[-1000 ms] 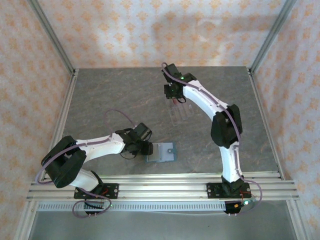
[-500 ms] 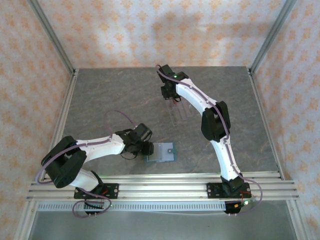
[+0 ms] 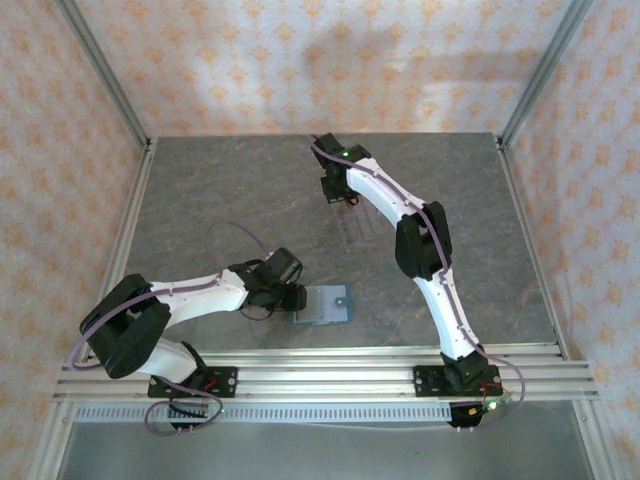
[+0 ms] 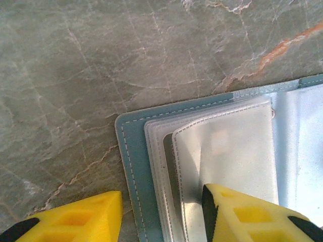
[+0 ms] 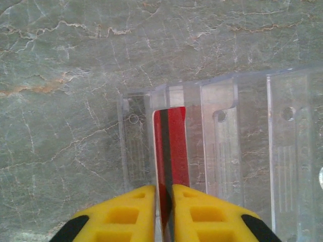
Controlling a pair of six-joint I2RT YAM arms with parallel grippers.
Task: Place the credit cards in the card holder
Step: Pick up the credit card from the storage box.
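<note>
The left arm (image 3: 190,290) and right arm (image 3: 385,195) wear white shells between black joints, on black base plates (image 3: 195,380). A purple cable (image 3: 232,223) loops at twelve o'clock above the left wrist. Fingers (image 4: 252,217) are yellow plastic with recessed pockets, black behind.

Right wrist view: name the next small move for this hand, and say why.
Probably finish closing the right hand, then lift it straight up. It is still closing on the red card, which stands in a slot of the clear rack; a sideways pull could catch the slot walls. The card holder lies open by the left hand.
</note>
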